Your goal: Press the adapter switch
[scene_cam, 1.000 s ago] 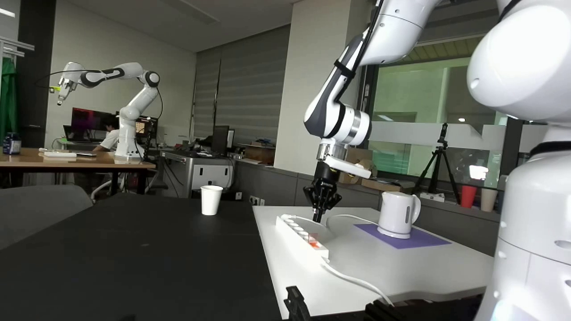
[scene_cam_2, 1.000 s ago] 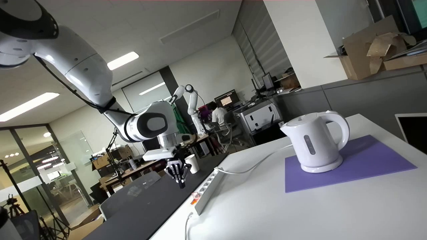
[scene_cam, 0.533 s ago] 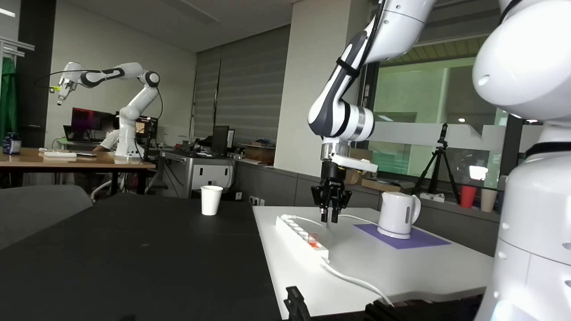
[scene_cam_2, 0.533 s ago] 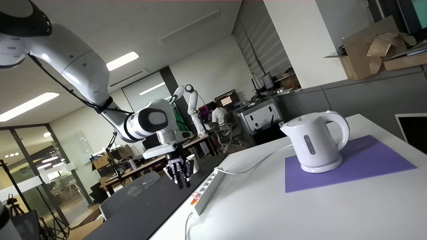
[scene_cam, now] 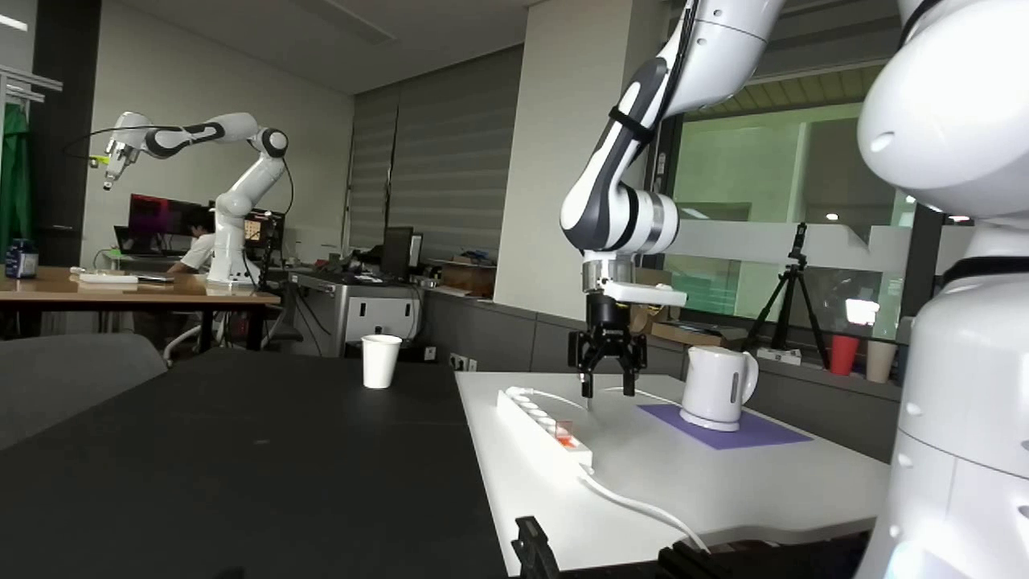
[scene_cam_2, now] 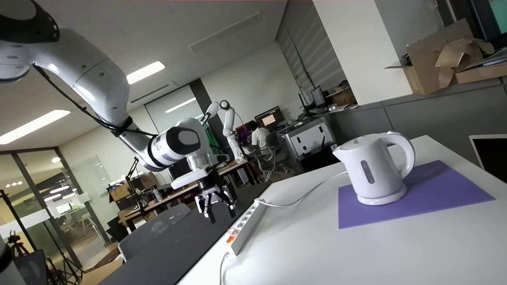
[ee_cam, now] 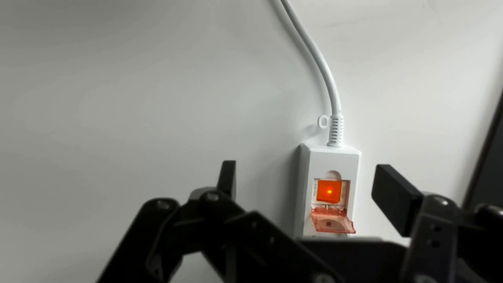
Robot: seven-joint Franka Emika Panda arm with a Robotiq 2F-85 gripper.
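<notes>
Adapter (scene_cam_2: 246, 227): long, flat white strip lying sockets-up on the white table (scene_cam_2: 317, 253); in an exterior view the kettle (scene_cam_2: 374, 170) stands at its 2 o'clock, on a purple mat (scene_cam_2: 447, 198). Switch (ee_cam: 329, 191) at the strip's cable end, orange, bright spot in it (lamp or glint, can't tell). Wrist view, switch taken as the dial's hub: white cable (ee_cam: 320, 61) leaves towards 12, clear reddish flap (ee_cam: 333, 225) lies folded back at 6, fingers (ee_cam: 395, 198) show at about 9 and 3. Gripper (scene_cam: 608, 390) points down, its tips well apart, nothing between them; in an exterior view it hangs between 1 and 2 o'clock of the switch, no contact seen. Handling, by judgement: strip light, hard plastic on a smooth top, so a slanted push could skid it or swing it on its cable; rocker probably stiff and springy, short throw; flap thin, likeliest thing to crack. No hold needed for the press: better to bring the tips together and push straight down on the button's face, clear of the 6 o'clock side. Should the strip slide, its side walls at 9 and 3 look the sound place to pinch; the gap seems ample.
</notes>
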